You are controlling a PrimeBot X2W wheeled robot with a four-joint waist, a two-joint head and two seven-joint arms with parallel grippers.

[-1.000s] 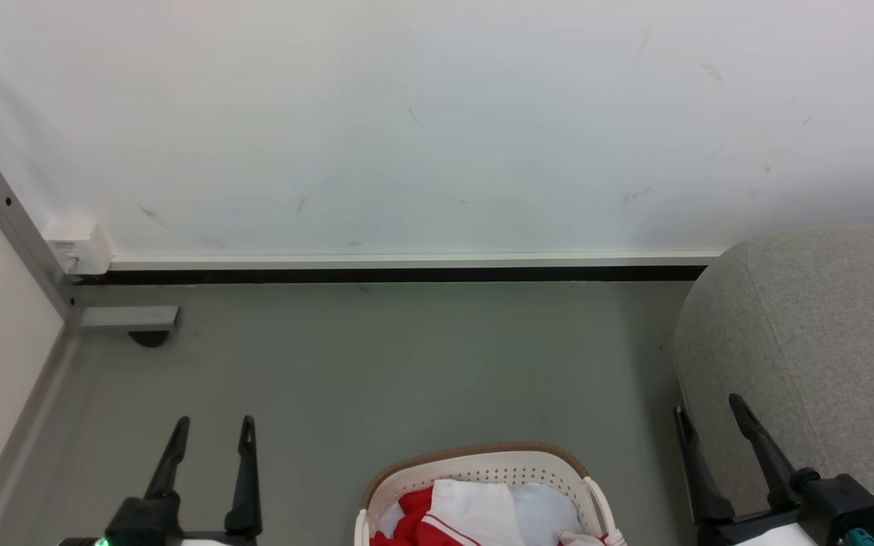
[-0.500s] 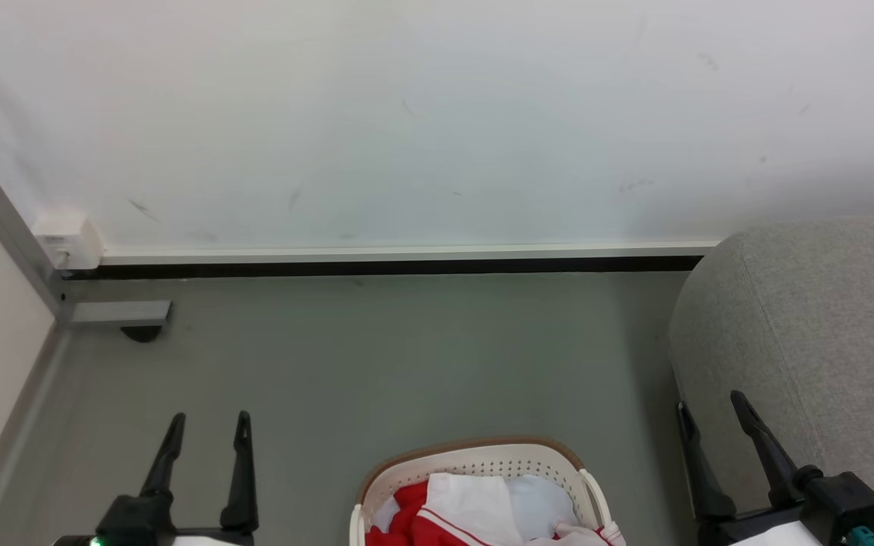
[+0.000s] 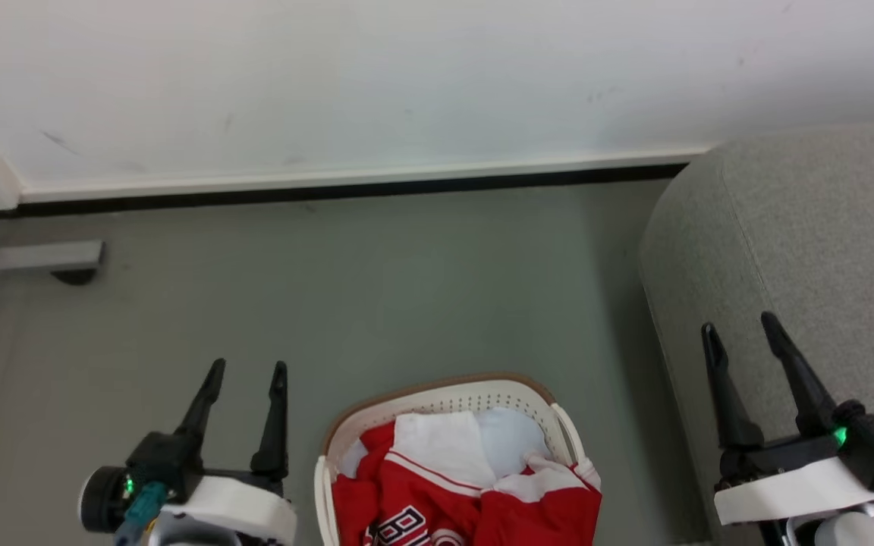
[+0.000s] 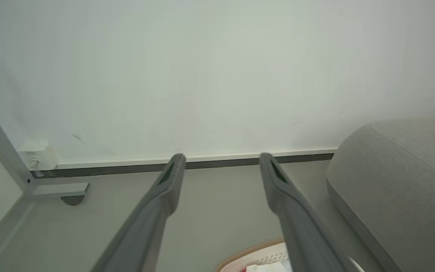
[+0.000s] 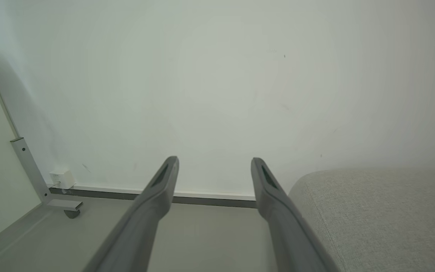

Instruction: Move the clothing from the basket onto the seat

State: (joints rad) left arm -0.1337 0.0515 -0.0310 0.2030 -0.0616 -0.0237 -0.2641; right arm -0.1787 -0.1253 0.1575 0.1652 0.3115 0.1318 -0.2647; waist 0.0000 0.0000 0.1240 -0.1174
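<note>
my left fingers point(image 3: 273, 425) are spread wide and empty over the floor point(image 3: 407, 288), just left of the basket point(image 3: 444, 398). the clothing point(image 3: 422, 493) is all in there, red stuff heaped on a pale pad point(image 3: 509, 440). right fingers point(image 3: 723, 394) are wide and empty too, by the seat point(image 3: 824, 227) edge. my worry: digging into that heap could snag the pad or drag the light basket along. versus a second ago the view has tipped down, so more basket and the lettering point(image 3: 399, 527) show.
</note>
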